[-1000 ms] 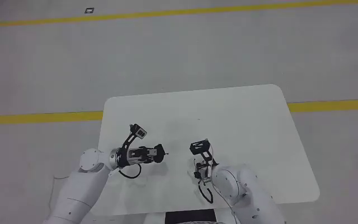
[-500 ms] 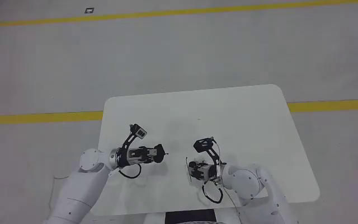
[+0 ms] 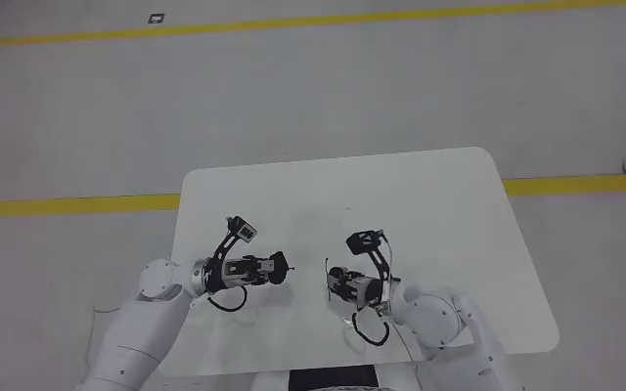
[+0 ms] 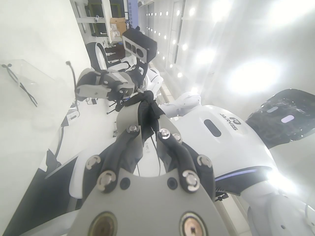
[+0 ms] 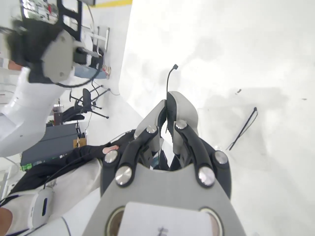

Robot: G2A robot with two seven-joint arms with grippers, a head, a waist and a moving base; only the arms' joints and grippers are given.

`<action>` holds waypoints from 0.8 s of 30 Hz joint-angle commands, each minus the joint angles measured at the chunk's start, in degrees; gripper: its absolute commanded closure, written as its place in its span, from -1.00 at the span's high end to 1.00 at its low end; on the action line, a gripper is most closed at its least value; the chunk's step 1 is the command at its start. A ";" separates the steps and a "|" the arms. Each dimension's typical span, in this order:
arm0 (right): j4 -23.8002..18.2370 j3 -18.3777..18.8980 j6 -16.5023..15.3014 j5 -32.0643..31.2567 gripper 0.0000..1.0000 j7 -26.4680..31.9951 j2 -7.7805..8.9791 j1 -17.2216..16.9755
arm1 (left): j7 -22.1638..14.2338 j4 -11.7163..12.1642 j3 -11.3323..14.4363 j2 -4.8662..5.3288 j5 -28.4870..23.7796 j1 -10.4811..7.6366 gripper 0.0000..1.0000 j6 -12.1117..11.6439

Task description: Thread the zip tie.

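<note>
While spare ties lie in a clear tray on the white table, the right gripper pinches a thin black zip tie above it; the left gripper clamps a crumpled dark scrap.

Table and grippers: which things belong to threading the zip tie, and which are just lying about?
In the job:
zip tie, held in the right gripper
left gripper, facing it

Lying about:
spare zip ties on the table
</note>
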 commanded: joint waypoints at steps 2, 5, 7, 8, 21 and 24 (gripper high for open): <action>-1.34 0.57 0.65 1.35 -1.00 -6.85 0.06 -1.83 | 0.00 0.00 0.00 0.00 0.00 0.00 -1.00 0.00; -3.32 1.27 0.41 1.63 -1.00 -13.67 0.19 -4.01 | 0.00 0.00 0.00 0.00 0.00 0.00 -1.00 0.00; -4.14 1.24 -0.41 1.59 -1.00 -16.78 0.30 -5.30 | 0.00 0.00 0.00 0.00 0.00 0.00 -1.00 0.00; -4.60 1.18 -0.93 1.31 -1.00 -18.49 0.36 -5.81 | 0.00 0.00 0.00 0.00 0.00 0.00 -1.00 0.00; -5.14 -1.70 -7.01 -0.91 -1.00 -32.80 0.77 -9.35 | 0.00 0.00 0.00 0.00 0.00 0.00 -1.00 0.00; -5.14 -1.70 -7.01 -0.91 -1.00 -32.80 0.77 -9.35 | 0.00 0.00 0.00 0.00 0.00 0.00 -1.00 0.00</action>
